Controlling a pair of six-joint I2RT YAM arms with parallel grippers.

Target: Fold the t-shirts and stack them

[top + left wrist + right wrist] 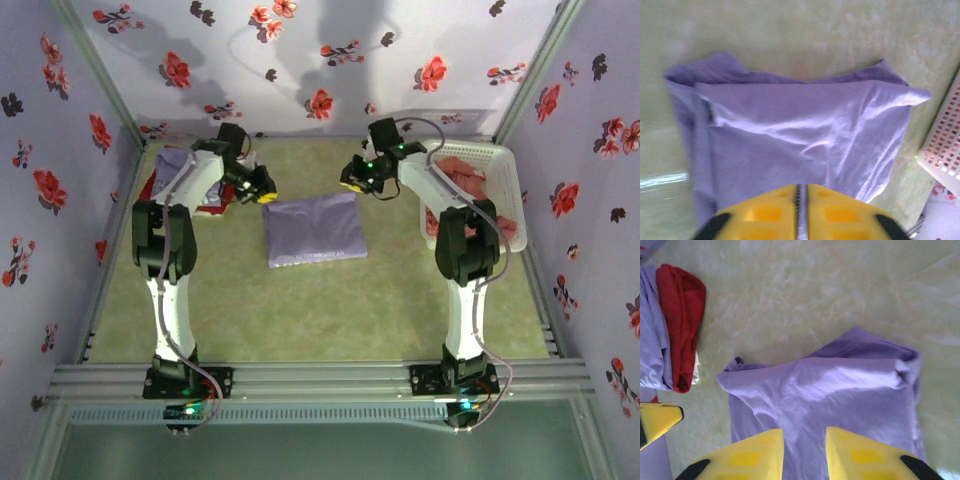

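Note:
A lavender t-shirt (313, 228) lies folded into a rectangle on the green table; its creased top layer spreads below both wrist cameras (805, 125) (840, 390). My left gripper (262, 190) (801, 186) hovers over the shirt's far left corner, its yellow jaws shut with just a thin slit between them. My right gripper (352, 178) (804, 432) hangs over the far right corner, jaws open, with nothing held between them. At the back left lies a pile with a red t-shirt (682, 315) and a purple one (650, 340) (172, 163).
A white slatted basket (505, 175) (945, 145) stands at the right with salmon-red cloth (462, 172) in it. Flowered walls close in the table on three sides. Bare green table (320, 310) stretches between the folded shirt and the arm bases.

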